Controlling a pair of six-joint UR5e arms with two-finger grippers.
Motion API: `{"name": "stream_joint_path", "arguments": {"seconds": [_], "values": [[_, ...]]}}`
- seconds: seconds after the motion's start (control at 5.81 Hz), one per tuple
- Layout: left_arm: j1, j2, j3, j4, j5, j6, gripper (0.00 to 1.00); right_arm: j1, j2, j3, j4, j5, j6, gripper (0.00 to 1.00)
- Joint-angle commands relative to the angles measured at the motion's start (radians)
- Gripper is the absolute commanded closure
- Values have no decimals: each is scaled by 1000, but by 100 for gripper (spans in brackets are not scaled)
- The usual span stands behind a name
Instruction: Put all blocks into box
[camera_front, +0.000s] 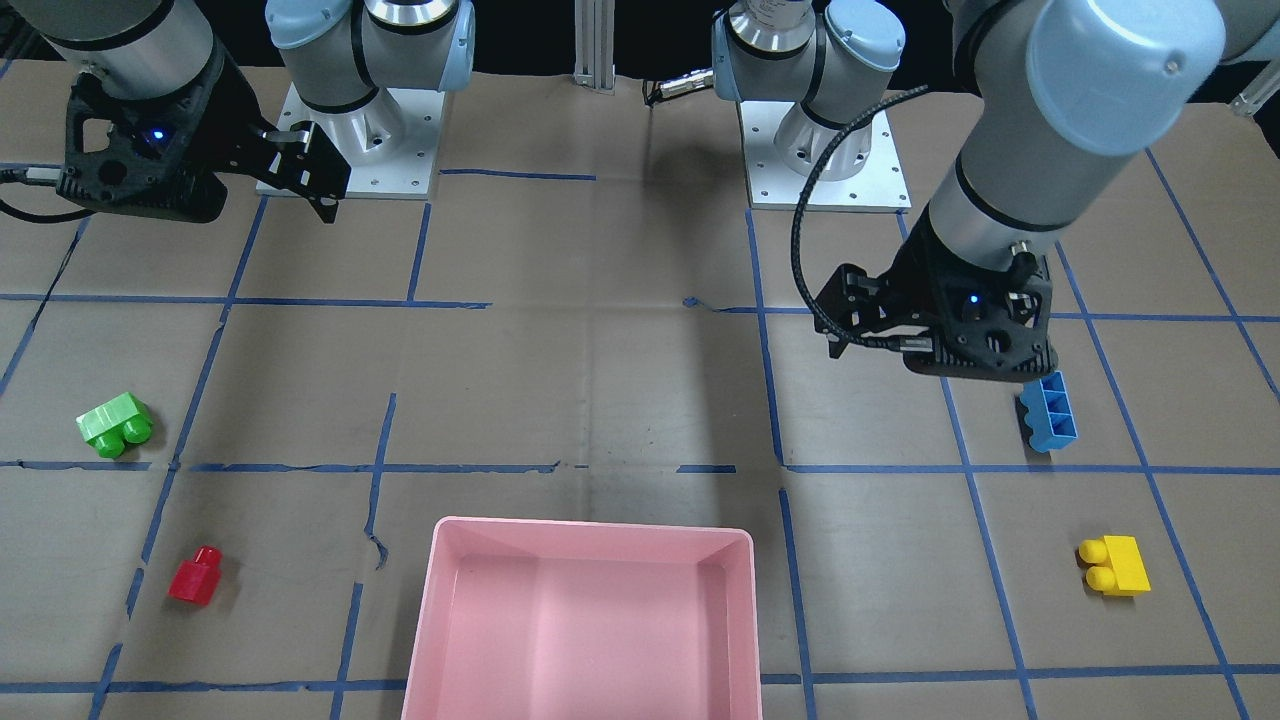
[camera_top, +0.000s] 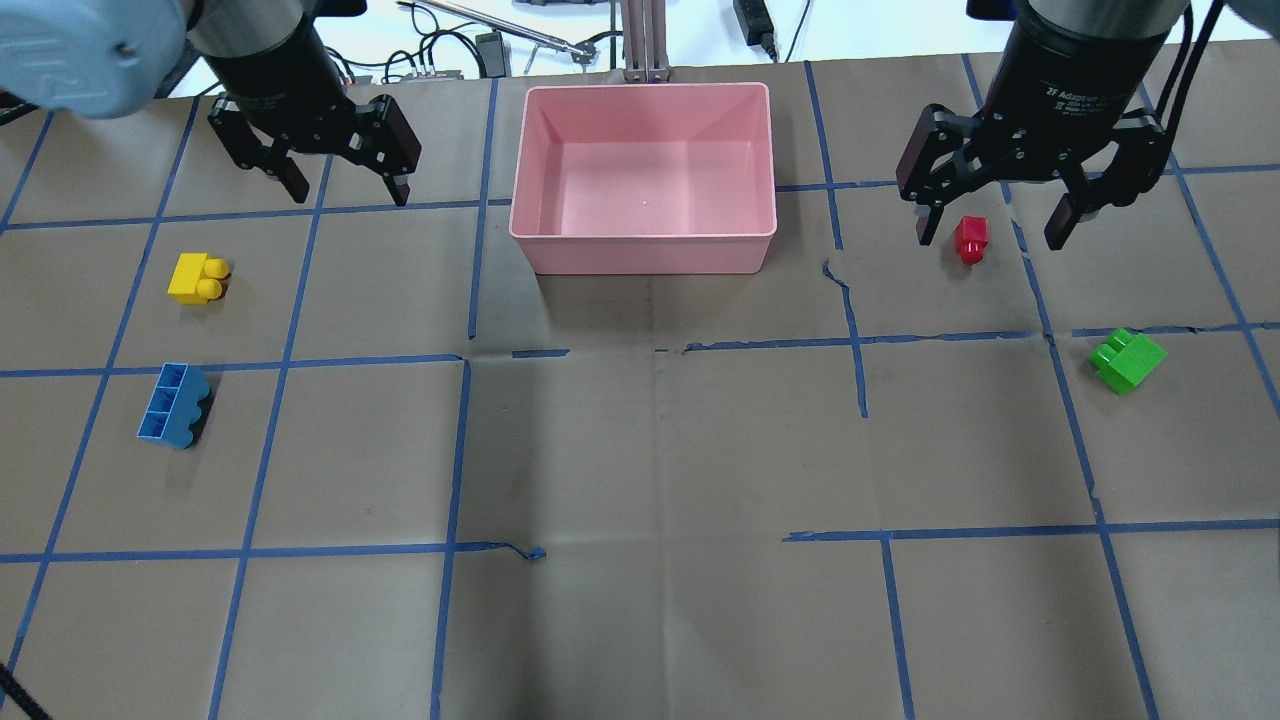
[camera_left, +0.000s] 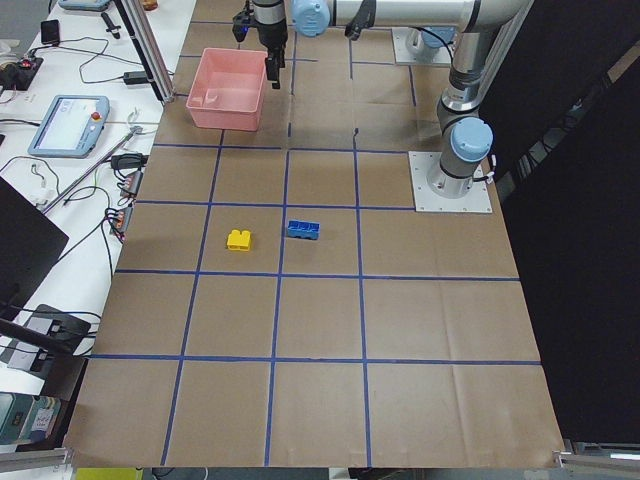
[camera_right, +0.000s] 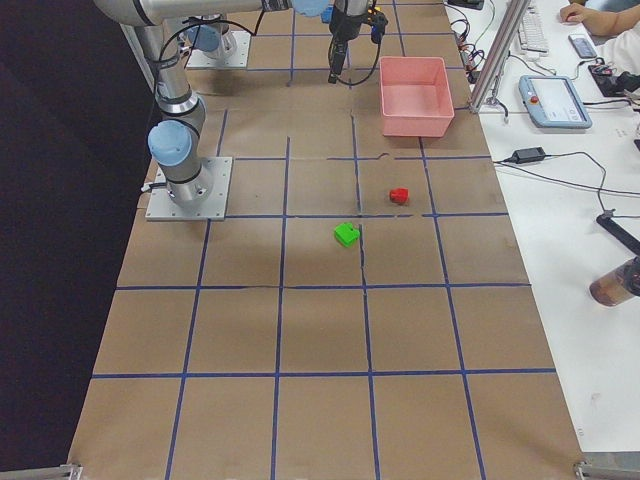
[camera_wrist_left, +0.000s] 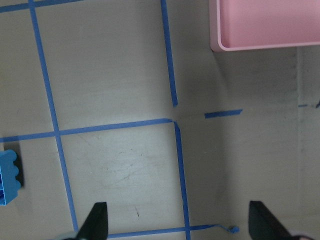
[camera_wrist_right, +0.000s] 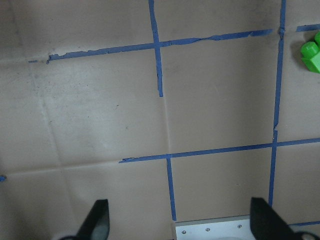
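The pink box stands empty at the table's far middle and also shows in the front view. On my left lie the yellow block and the blue block. On my right lie the red block and the green block. My left gripper is open and empty, raised left of the box. My right gripper is open and empty, held high, with bare table below it. The left wrist view shows the blue block and a box corner. The right wrist view shows the green block.
Blue tape lines grid the brown paper table cover. The arms' base plates sit at the robot's side. A white bench with a tablet and cables runs beyond the box's side of the table.
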Motion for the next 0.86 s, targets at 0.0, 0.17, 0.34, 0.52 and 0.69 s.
{"name": "stream_joint_path", "arguments": {"seconds": [0.0,0.17,0.34,0.52,0.69], "values": [[31,-122,60,54,3,11,1,-2,0,2,0,0,0,0],[121,-129,25,67,3,26,1,-3,0,0,2,-2,-3,0],[256,-123,-41,82,1,263,1,-9,0,-12,2,3,-5,0],[365,-126,-80,157,3,389,1,-26,5,-11,-8,-5,-27,0],[441,-129,-115,161,38,562,1,-90,22,-12,-9,0,-97,0]]}}
